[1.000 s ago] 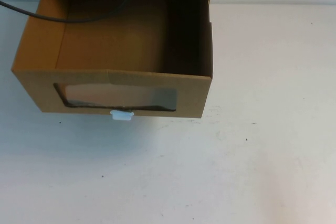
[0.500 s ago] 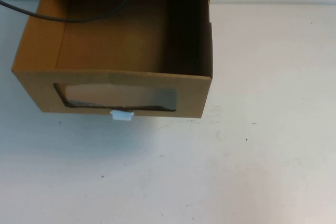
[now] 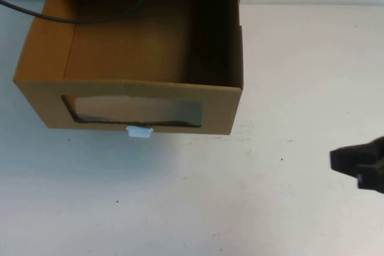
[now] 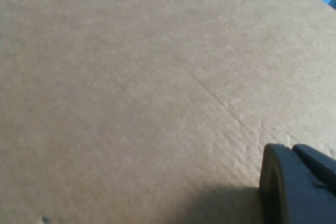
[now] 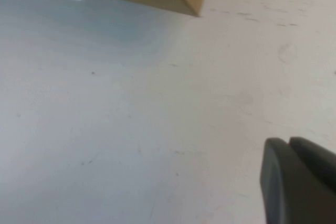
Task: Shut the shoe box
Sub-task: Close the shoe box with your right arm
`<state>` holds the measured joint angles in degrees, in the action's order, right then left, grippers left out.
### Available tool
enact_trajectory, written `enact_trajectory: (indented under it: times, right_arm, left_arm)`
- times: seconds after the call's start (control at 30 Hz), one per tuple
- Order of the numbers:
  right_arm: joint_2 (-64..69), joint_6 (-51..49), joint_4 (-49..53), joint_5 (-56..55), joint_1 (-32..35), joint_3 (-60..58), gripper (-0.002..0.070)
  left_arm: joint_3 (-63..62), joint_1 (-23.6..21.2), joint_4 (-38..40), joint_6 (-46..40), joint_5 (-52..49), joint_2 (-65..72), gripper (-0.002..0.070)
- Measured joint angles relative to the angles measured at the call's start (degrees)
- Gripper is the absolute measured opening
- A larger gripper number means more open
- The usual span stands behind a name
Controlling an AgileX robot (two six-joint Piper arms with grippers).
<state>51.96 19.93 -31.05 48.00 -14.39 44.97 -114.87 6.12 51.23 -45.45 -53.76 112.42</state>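
The shoe box (image 3: 129, 58) is seen at the far left of the tabletop (image 3: 210, 208), its drawer pulled out toward the near side, pull tab (image 3: 139, 131) below the window (image 3: 135, 111). Unlike 0.5 s ago, the right end effector (image 3: 360, 166) is now seen at the right edge, well apart from the box; approach is judged begun. Whether it is spread cannot be told. The left end effector (image 4: 299, 187) is held close against cardboard; its state cannot be told.
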Motion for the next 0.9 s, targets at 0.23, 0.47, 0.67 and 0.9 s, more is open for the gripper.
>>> enact_trajectory:
  times: [0.23,0.47,0.67,0.9]
  right_arm:
    - [11.8,-4.4,5.1,-7.1,-19.1,10.0,-0.0011]
    - [21.8,-14.6,15.7,-18.7,-33.2,17.0,-0.0011]
    - [30.2,-15.8,17.0,-21.6,-34.3,23.4,-0.0011]
    - [37.7,-15.8,17.8,-22.2,-33.7,30.9,-0.0011]
  left_arm:
    - [0.0,0.0,0.0,0.1,0.0,0.0,-0.0005]
    - [0.0,0.0,0.0,0.1,0.0,0.0,-0.0005]
    - [0.0,0.0,0.0,0.1,0.0,0.0,-0.0005]
    - [0.0,0.0,0.0,0.1,0.0,0.0,-0.0005]
